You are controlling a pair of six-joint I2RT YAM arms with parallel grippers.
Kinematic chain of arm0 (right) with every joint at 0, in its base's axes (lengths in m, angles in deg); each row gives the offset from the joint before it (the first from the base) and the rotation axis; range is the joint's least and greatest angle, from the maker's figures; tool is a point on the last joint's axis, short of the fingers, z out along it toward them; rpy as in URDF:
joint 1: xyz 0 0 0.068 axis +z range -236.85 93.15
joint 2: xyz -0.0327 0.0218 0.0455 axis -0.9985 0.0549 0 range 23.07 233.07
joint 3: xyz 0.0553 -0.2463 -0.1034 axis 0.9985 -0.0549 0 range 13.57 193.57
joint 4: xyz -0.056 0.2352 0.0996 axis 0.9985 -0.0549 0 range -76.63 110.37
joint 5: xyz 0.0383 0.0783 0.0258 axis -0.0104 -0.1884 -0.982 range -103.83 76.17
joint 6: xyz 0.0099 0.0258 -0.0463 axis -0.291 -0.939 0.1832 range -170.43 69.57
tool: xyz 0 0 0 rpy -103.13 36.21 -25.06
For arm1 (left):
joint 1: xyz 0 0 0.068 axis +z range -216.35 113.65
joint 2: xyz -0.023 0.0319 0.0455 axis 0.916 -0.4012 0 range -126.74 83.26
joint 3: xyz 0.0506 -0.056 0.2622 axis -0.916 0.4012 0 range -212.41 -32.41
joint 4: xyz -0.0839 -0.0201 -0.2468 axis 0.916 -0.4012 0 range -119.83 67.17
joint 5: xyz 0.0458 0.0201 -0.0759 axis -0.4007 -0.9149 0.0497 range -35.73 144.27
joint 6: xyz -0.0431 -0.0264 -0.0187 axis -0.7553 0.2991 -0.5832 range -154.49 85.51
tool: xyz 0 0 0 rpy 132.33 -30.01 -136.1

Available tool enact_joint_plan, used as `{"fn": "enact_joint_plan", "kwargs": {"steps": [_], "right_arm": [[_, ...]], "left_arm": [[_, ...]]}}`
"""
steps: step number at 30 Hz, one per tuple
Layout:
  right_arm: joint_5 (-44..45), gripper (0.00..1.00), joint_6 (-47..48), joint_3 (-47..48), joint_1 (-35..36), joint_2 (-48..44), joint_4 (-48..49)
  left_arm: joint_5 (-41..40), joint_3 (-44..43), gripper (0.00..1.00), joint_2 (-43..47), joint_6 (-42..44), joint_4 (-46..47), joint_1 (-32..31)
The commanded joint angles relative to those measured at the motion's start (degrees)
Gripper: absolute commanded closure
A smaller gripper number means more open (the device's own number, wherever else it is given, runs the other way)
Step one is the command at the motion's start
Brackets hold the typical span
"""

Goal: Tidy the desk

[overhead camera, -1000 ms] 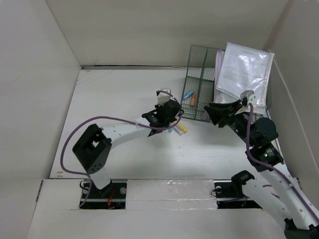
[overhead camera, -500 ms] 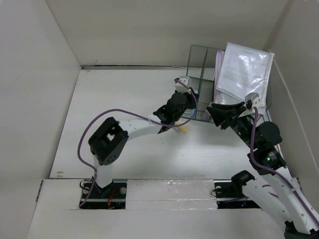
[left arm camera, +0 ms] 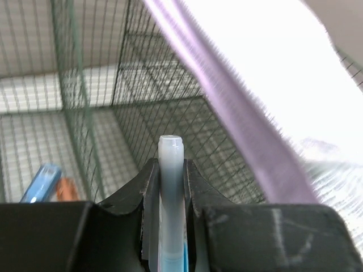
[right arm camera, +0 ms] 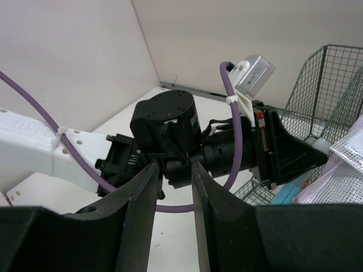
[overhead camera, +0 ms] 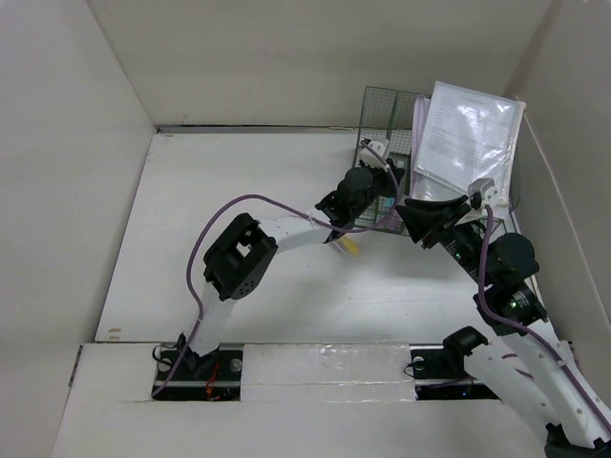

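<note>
The desk [overhead camera: 229, 210] is the big white tabletop. My left gripper [overhead camera: 389, 195] reaches over the dark green wire-mesh organizer [overhead camera: 380, 114] at the back right. In the left wrist view this gripper [left arm camera: 171, 168] is shut on a pen [left arm camera: 171, 152] with a whitish cap and a blue body, held above a mesh compartment [left arm camera: 170, 113]. My right gripper [overhead camera: 408, 214] hangs just right of the left one. In the right wrist view it [right arm camera: 173, 175] is open and empty, facing the left wrist [right arm camera: 170, 124].
A yellow item [overhead camera: 349, 245] lies on the desk under the left arm. A blue item [left arm camera: 39, 182] and an orange one [left arm camera: 67, 189] lie in the organizer's left compartment. A clear sleeve of papers [overhead camera: 470, 134] leans in the organizer's right side. White walls enclose the desk.
My left arm has swung right and farther back with the pen, from over the desk to over the organizer. The right arm has shifted only slightly.
</note>
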Motion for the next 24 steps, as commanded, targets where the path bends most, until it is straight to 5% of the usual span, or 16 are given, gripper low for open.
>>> {"fn": "enact_joint_plan", "kwargs": {"steps": [1,9,24], "right_arm": [[0.5,0.64,0.4,-0.2,0.6,0.1,3.0],[0.9,0.64,0.6,-0.2,0.6,0.1,2.9],[1.0,0.64,0.6,-0.2,0.6,0.8,3.0]], "left_arm": [[2.3,-5.3,1.0,-1.6,2.2,5.0,0.2],[3.5,-13.2,1.0,-9.0,2.4,3.5,1.3],[4.7,-13.0,1.0,-11.6,0.6,4.0,1.3]]}}
